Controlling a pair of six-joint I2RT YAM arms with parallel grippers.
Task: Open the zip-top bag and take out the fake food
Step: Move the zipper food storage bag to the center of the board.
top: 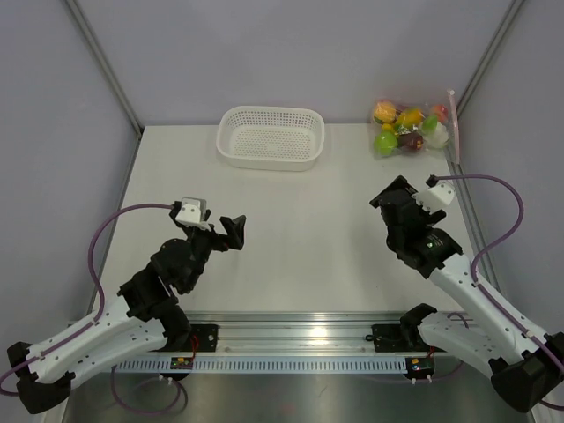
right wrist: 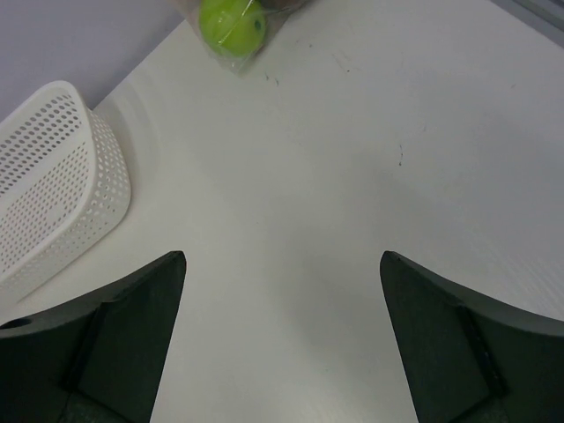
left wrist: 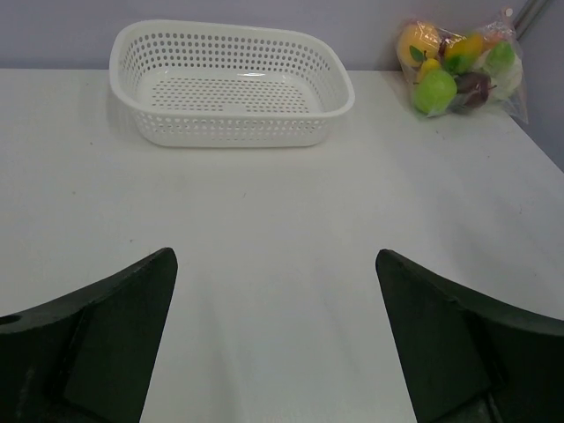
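Observation:
The clear zip-top bag (top: pixel 411 126) lies at the far right corner of the table, its pink zip strip on the right side. The fake food is inside it: a green apple (top: pixel 384 142), orange, yellow, dark red and white pieces. The bag also shows in the left wrist view (left wrist: pixel 463 67), and its green apple shows in the right wrist view (right wrist: pixel 232 23). My left gripper (top: pixel 233 232) is open and empty over the table's left middle. My right gripper (top: pixel 390 196) is open and empty, a short way in front of the bag.
A white perforated basket (top: pixel 270 137) stands empty at the back centre; it also shows in the left wrist view (left wrist: pixel 231 84) and the right wrist view (right wrist: pixel 48 176). Grey walls with metal frame posts close in the table's sides and back.

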